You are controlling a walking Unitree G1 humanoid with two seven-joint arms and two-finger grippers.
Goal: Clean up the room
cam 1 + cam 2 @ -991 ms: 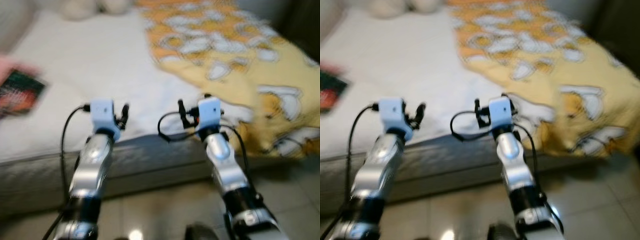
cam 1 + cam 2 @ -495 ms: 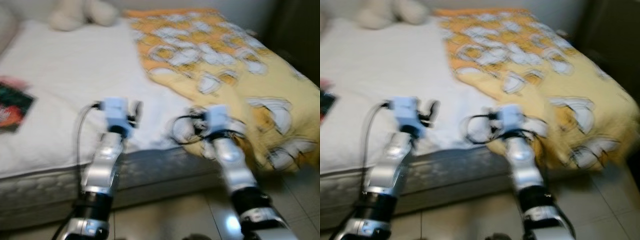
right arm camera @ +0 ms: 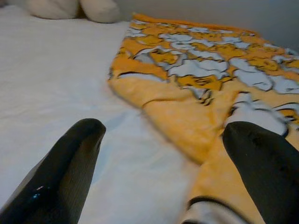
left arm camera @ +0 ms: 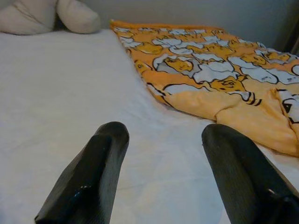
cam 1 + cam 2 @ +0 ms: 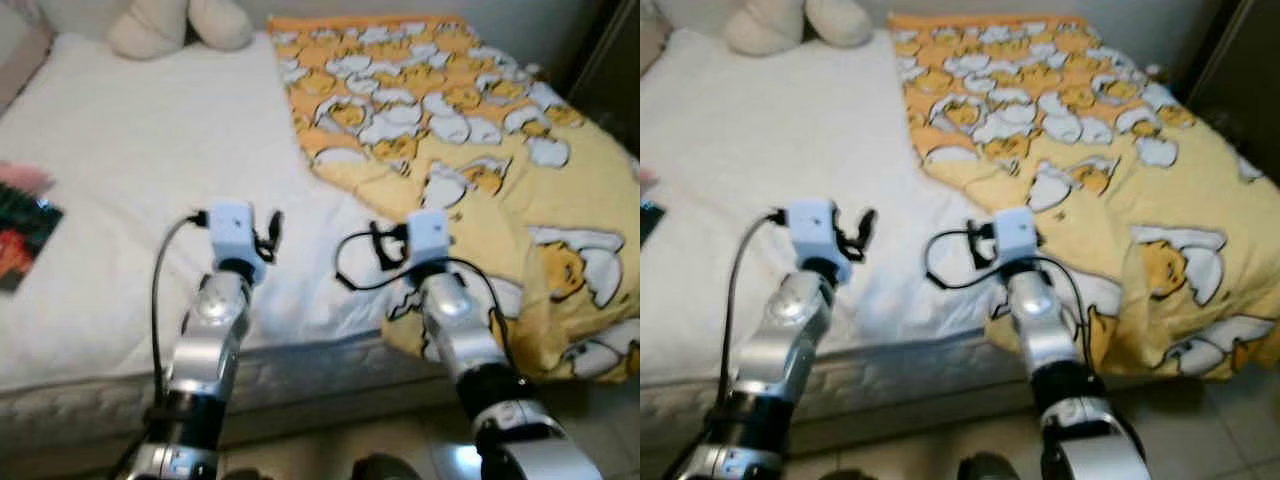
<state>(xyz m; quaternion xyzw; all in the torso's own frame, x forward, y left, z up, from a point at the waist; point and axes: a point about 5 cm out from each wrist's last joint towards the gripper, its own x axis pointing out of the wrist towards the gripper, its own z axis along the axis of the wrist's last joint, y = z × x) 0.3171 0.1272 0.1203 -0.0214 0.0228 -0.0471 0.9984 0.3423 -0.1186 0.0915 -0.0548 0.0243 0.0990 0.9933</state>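
Observation:
A yellow-orange blanket (image 5: 470,150) with white and yellow cartoon prints lies rumpled over the right half of the white bed (image 5: 150,170), and its near corner hangs over the bed's front edge. Both arms are raised over that front edge. My left gripper (image 4: 161,135) is open above bare white sheet, with nothing between its fingers (image 4: 100,158). My right gripper (image 3: 163,135) is open too, just above the blanket's folded near edge (image 3: 187,116). A dark book or magazine (image 5: 22,225) lies at the bed's left side.
A cream plush toy (image 5: 180,25) rests at the head of the bed. A pink pillow corner (image 5: 20,55) shows at far left. Tiled floor (image 5: 1200,430) runs below the mattress side (image 5: 100,400). A dark piece of furniture (image 5: 1240,80) stands to the right.
The camera has shifted and sharpened, so the bed sits lower and closer in view. Both arms stay raised with grippers open, the right one now nearer the blanket's edge.

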